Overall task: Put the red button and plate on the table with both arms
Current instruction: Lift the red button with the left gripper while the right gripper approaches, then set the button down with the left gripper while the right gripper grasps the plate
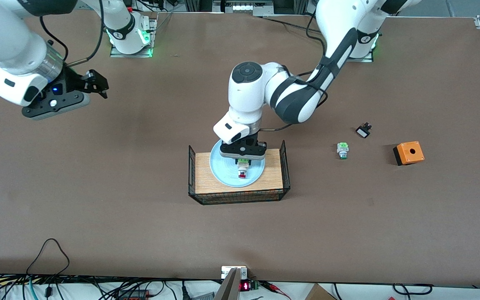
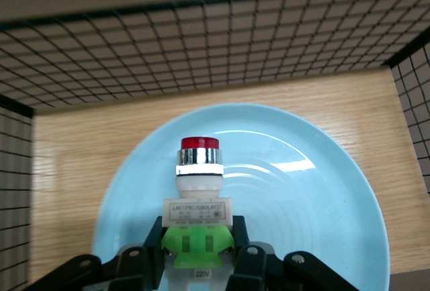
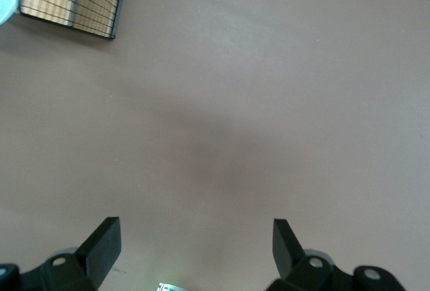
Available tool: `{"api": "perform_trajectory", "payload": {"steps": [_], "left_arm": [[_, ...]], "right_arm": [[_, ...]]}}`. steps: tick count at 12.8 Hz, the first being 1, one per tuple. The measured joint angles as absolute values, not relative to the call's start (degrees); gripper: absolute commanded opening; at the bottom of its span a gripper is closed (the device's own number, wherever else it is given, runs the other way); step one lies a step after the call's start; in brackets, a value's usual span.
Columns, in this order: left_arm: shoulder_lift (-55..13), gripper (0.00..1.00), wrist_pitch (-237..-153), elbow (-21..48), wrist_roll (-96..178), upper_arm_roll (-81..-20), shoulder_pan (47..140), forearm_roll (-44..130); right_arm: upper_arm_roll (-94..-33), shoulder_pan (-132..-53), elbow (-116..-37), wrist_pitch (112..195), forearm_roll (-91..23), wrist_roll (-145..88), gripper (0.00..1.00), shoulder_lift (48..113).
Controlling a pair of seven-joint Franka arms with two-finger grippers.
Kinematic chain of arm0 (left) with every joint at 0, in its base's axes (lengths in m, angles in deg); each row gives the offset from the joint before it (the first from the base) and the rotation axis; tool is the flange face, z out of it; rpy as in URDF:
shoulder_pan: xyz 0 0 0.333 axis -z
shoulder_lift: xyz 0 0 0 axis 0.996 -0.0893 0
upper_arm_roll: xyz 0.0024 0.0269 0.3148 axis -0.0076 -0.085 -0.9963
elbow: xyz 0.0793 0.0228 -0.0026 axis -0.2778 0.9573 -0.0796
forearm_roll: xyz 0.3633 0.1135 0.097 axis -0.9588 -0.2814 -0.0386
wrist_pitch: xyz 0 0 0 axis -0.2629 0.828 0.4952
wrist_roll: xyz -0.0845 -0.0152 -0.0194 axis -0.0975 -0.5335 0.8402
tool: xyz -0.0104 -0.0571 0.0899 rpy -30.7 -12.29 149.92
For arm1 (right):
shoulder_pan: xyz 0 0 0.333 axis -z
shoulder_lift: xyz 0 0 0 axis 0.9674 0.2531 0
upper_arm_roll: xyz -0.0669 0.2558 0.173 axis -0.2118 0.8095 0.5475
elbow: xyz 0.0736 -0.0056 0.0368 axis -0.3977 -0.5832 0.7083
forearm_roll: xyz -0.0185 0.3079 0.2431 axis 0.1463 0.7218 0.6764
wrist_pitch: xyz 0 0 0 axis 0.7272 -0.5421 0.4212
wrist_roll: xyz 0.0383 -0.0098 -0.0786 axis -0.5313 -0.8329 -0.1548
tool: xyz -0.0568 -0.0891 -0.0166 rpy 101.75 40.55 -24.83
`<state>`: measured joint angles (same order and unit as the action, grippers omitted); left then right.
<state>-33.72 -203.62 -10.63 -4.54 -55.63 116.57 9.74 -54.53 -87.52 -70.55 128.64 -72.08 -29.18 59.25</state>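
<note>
— Where the wire-sided tray (image 1: 198, 177) stands mid-desk, what is seen in it?

— A pale-blue plate (image 1: 223, 173) is seen lying flat on the tray's wood top, and the red button (image 1: 243, 171) is found on the plate, lying on its side. Its red cap is turned toward the front camera and its green rear block toward the robots' bases.

— And the left claw (image 1: 243, 160)?

— It is lowered into the tray from the arm that comes from the left base. In the left wrist view its fingers (image 2: 153, 251) are closed on the green rear block of the red button (image 2: 199, 197), one at each flank, with the plate (image 2: 322, 203) spread underneath and the tray's black mesh wall (image 2: 201, 42) past the cap.

— Is the right claw (image 1: 94, 85) engaged?

— No. It is held in the air over bare brown desk (image 1: 98, 200) toward the right arm's end, with nothing between its fingers. In the right wrist view the fingers (image 3: 104, 244) are spread wide above the desk surface, and a corner of the tray (image 3: 74, 2) is caught at the edge.

— What else is laid out?

— Toward the left arm's end, a green-capped switch (image 1: 342, 150), a small black-and-white part (image 1: 363, 131) and an orange box (image 1: 408, 153) with a hole in its top are set apart from one another on the desk.
</note>
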Motion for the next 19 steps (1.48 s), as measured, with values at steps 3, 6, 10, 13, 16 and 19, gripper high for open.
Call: {"api": "perform_trajectory", "payload": {"steps": [3,6,10,13,16,19], "left_arm": [[-26.9,0.23,-193.4,-11.3,-4.6,-55.3,114.3,9.7],[-20.6,0.24,-180.3,-11.3,-0.9,-52.2,107.0,10.0],[-18.8,0.24,-174.5,-9.6,13.8,-49.7,95.2,15.6],[-18.8,0.24,-176.3,-5.9,27.5,-49.9,88.0,21.9],[-18.0,0.24,-182.2,1.2,42.6,-51.5,81.0,23.2],[-17.6,0.24,-190.7,11.8,51.1,-52.6,75.2,24.2]], "right_arm": [[-54.5,-89.4,-70.5,129.1,-72.1,-29.2,1.00,59.2],[-54.4,-94.8,-70.2,129.7,-72.0,-29.5,1.00,59.2],[-54.1,-104.0,-70.2,133.4,-72.1,-32.4,1.00,59.4],[-54.1,-108.3,-70.3,138.9,-72.1,-36.1,1.00,61.1],[-54.1,-113.4,-70.5,147.3,-73.0,-36.6,1.00,65.9],[-54.1,-116.1,-70.6,154.9,-77.8,-37.0,1.00,71.8]]}}
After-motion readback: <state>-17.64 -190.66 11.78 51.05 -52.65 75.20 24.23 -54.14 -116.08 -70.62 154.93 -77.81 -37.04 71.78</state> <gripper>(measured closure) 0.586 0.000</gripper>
